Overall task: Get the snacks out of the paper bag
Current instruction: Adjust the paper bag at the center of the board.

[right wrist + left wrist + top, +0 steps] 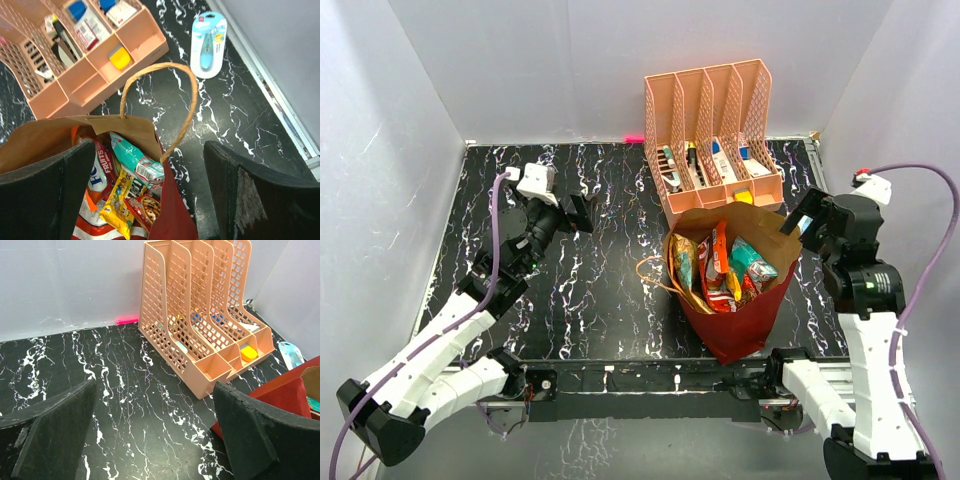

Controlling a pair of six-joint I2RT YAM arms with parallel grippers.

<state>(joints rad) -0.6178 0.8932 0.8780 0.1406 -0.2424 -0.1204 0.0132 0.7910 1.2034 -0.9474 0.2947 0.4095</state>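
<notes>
The dark red paper bag [740, 325] stands upright and open on the black marbled table, in front of the right arm. Several snack packets fill it: a teal one [755, 260], red and orange ones [720, 265] and a gold one [684, 262]. In the right wrist view the bag's mouth [75, 130] shows the teal packet [135, 160], a yellow packet [116, 205] and a red one [100, 165]. My right gripper [145, 192] is open above the bag's right rim, empty. My left gripper [152, 432] is open and empty over bare table, left of the bag [287, 395].
A peach mesh organizer [712, 135] with pens and small items stands right behind the bag. A light-blue tag-like object [209, 44] lies on the table near the right wall. White walls enclose the table on three sides.
</notes>
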